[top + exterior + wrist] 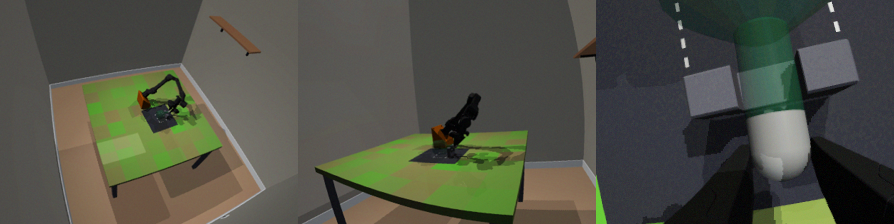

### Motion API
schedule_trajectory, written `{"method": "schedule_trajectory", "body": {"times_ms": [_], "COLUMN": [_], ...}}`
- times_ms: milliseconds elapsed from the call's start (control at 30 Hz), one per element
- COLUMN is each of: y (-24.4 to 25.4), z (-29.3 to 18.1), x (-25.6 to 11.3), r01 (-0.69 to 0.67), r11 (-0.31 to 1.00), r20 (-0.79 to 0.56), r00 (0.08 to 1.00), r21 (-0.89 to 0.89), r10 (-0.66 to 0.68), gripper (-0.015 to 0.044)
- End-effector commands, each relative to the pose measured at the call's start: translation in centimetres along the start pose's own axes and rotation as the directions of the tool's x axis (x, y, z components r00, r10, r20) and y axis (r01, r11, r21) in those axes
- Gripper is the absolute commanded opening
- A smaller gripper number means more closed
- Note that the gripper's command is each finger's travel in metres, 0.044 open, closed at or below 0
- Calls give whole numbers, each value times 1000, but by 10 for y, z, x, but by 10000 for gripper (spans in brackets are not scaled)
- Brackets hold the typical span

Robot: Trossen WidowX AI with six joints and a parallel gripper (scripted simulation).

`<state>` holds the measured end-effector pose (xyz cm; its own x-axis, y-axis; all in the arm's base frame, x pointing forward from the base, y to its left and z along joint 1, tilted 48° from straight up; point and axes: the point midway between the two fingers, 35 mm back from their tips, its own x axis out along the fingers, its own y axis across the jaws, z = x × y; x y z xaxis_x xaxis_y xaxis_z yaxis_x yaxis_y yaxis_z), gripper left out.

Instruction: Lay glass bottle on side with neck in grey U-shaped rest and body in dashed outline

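The fingers are gripping the white cap of the glass bottle, whose neck is lying ahead, between the grey rest's uprights; lowering should be proceeding slowly, level, until rest and counter bear it.

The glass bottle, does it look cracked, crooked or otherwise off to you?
Nothing stands out. The green bottle shows no visible crack, its neck runs between the grey rest's two blocks, and the fingers hold its white tip.
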<state>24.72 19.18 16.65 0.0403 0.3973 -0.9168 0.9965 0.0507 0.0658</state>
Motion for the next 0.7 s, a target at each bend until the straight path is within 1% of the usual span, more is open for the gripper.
{"method": "schedule_trajectory", "body": {"times_ms": [0, 667], "y": [-1, -2], "z": [2, 1], "x": [2, 5], "r01": [2, -4], "r11": [1000, 1000], "r20": [2, -13], "r00": [1000, 1000], "r21": [3, -6], "r10": [-2, 4], "gripper": [106, 106]}}
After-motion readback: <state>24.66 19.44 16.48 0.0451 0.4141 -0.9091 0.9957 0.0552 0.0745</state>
